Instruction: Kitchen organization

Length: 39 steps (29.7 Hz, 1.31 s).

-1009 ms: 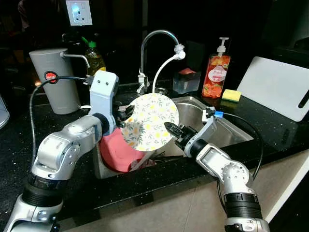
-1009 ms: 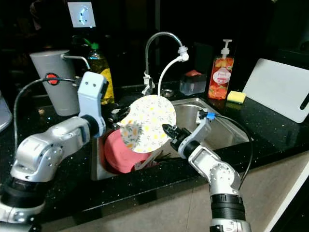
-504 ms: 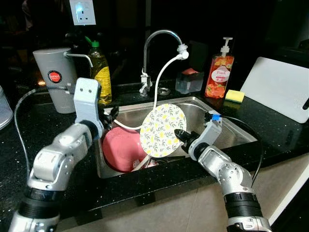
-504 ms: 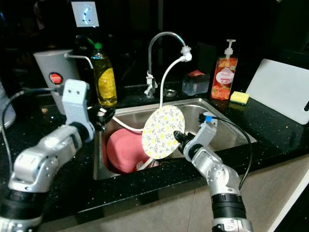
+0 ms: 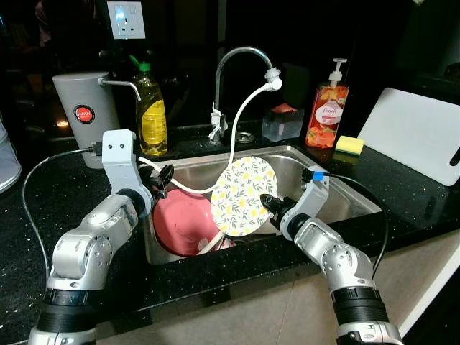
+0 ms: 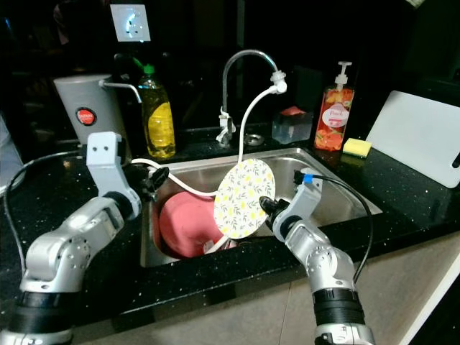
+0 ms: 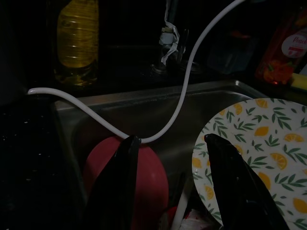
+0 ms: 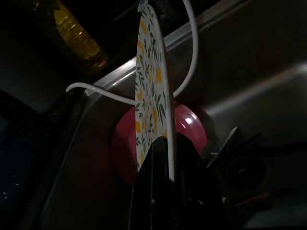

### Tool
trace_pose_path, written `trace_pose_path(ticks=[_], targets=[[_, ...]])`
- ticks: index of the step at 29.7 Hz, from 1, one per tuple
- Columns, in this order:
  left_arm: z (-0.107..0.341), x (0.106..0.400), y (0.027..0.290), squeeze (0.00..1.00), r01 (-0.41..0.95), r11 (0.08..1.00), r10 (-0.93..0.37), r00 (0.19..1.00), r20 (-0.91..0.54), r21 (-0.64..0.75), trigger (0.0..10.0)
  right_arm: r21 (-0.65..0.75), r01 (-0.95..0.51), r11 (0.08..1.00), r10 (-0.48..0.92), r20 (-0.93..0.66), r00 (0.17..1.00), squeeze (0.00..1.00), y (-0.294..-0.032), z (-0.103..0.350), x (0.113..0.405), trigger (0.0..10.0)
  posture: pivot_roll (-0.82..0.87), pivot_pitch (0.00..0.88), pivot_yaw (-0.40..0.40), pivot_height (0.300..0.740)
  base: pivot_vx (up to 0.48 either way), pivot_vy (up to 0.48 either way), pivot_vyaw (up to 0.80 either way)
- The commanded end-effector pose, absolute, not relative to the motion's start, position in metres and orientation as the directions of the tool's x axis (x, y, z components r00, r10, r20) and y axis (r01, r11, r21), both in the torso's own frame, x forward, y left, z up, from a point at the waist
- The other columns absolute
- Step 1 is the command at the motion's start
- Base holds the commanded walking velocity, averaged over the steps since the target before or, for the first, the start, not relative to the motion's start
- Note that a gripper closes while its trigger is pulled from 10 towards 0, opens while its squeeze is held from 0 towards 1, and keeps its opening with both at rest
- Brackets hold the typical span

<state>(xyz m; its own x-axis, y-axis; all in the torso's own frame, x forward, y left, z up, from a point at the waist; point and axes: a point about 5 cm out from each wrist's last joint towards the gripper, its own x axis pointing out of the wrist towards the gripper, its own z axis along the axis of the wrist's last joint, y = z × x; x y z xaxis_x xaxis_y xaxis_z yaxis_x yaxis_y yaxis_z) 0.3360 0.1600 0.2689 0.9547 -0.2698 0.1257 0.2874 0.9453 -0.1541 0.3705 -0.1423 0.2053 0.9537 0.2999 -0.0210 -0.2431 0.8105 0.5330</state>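
Observation:
A round plate (image 5: pixel 244 195) with a lemon and leaf print stands on edge over the steel sink (image 5: pixel 345 188). My right gripper (image 5: pixel 267 205) is shut on the plate's lower right rim; in the right wrist view the plate (image 8: pixel 151 96) rises edge-on from the closed fingers (image 8: pixel 158 191). A red bowl (image 5: pixel 183 223) lies tilted in the sink's left part, behind the plate. My left gripper (image 5: pixel 162 180) hovers at the sink's left rim, open, its fingers (image 7: pixel 117 191) apart and holding nothing. Dark utensils lie under the plate, hard to make out.
A white hose (image 5: pixel 248 108) runs from the faucet (image 5: pixel 237 54) across the sink. On the black counter stand a yellow bottle (image 5: pixel 152 108), a grey jug (image 5: pixel 86 118), a soap dispenser (image 5: pixel 321 115), a sponge (image 5: pixel 348 144) and a white cutting board (image 5: pixel 413 140).
The left gripper has let go of the plate and pulled back to the sink's left rim. The right gripper alone has brought the plate lower into the sink.

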Motion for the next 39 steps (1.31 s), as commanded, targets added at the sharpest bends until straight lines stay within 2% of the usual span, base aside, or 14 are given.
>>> trace_pose_path(ticks=[1,11,12,13,17,19,20,21,22,24,27,31,38,39], targets=[[0.263,0.336,0.157,0.0,0.291,0.945,-0.276,0.954,0.115,-0.151,10.0,0.52,-0.203,0.829,0.264,-0.044,0.964,0.0,-0.148,0.199,0.371,10.0,-0.05,0.026,-0.035,0.74,0.0,0.0,0.0],[0.262,0.338,0.156,0.0,0.288,0.946,-0.274,0.955,0.11,-0.145,10.0,0.357,-0.192,0.914,0.217,-0.029,0.976,0.0,-0.153,0.205,0.375,10.0,-0.05,0.022,-0.04,0.74,0.0,0.0,0.0],[0.262,0.338,0.156,0.0,0.288,0.947,-0.274,0.955,0.11,-0.144,10.0,0.332,-0.205,0.921,0.226,-0.026,0.974,0.15,-0.15,0.205,0.375,10.0,-0.05,0.021,-0.041,0.74,0.0,0.0,0.0],[0.262,0.339,0.155,0.0,0.288,0.947,-0.275,0.955,0.11,-0.141,10.0,0.33,-0.221,0.918,0.241,-0.02,0.97,1.0,-0.146,0.206,0.375,10.0,-0.05,0.021,-0.042,0.74,0.0,0.0,0.0],[0.261,0.339,0.154,0.0,0.289,0.948,-0.275,0.955,0.111,-0.137,10.0,0.367,-0.26,0.893,0.278,0.004,0.96,1.0,-0.141,0.209,0.375,10.0,-0.05,0.019,-0.047,0.74,0.0,0.0,0.0],[0.261,0.339,0.154,0.0,0.289,0.948,-0.275,0.955,0.112,-0.135,10.0,0.411,-0.307,0.859,0.305,0.071,0.95,1.0,-0.138,0.218,0.374,10.0,-0.05,0.019,-0.049,0.74,0.0,0.0,0.0],[0.261,0.339,0.154,0.0,0.289,0.948,-0.275,0.955,0.113,-0.134,10.0,0.47,-0.37,0.801,0.324,0.18,0.929,1.0,-0.138,0.234,0.37,10.0,-0.05,0.02,-0.049,0.74,0.0,0.0,0.0],[0.261,0.339,0.153,0.0,0.289,0.948,-0.276,0.955,0.114,-0.133,10.0,0.493,-0.419,0.762,0.314,0.285,0.906,0.0,-0.141,0.249,0.366,10.0,-0.05,0.019,-0.05,0.74,0.0,0.0,0.0],[0.261,0.339,0.153,0.0,0.29,0.948,-0.276,0.954,0.114,-0.131,10.0,0.502,-0.448,0.74,0.295,0.356,0.887,0.0,-0.145,0.261,0.362,10.0,-0.06,0.018,-0.049,0.74,0.0,0.0,0.0],[0.261,0.339,0.153,0.0,0.29,0.948,-0.276,0.954,0.114,-0.131,10.0,0.502,-0.448,0.74,0.295,0.356,0.887,0.0,-0.145,0.261,0.362,10.0,-0.06,0.018,-0.049,0.74,0.0,0.0,0.0],[0.261,0.339,0.153,0.0,0.292,0.948,-0.278,0.953,0.116,-0.128,10.0,0.506,-0.493,0.708,0.252,0.472,0.845,0.0,-0.156,0.281,0.352,10.0,-0.06,0.013,-0.051,0.74,0.0,0.0,0.0],[0.26,0.338,0.155,0.0,0.291,0.948,-0.277,0.954,0.116,-0.128,10.0,0.496,-0.534,0.685,0.248,0.531,0.811,0.0,-0.156,0.292,0.338,10.0,-0.07,0.016,-0.043,0.74,0.0,0.0,0.0],[0.259,0.336,0.158,0.0,0.287,0.948,-0.273,0.955,0.111,-0.136,10.0,0.469,-0.481,0.74,0.238,0.487,0.84,0.0,-0.145,0.284,0.33,10.0,-0.07,0.016,-0.036,0.74,0.0,0.0,0.0],[0.259,0.336,0.158,0.0,0.286,0.949,-0.272,0.956,0.113,-0.135,10.0,0.473,-0.431,0.768,0.202,0.46,0.865,0.0,-0.146,0.279,0.332,10.0,-0.06,0.017,-0.042,0.74,0.0,0.0,0.0]])
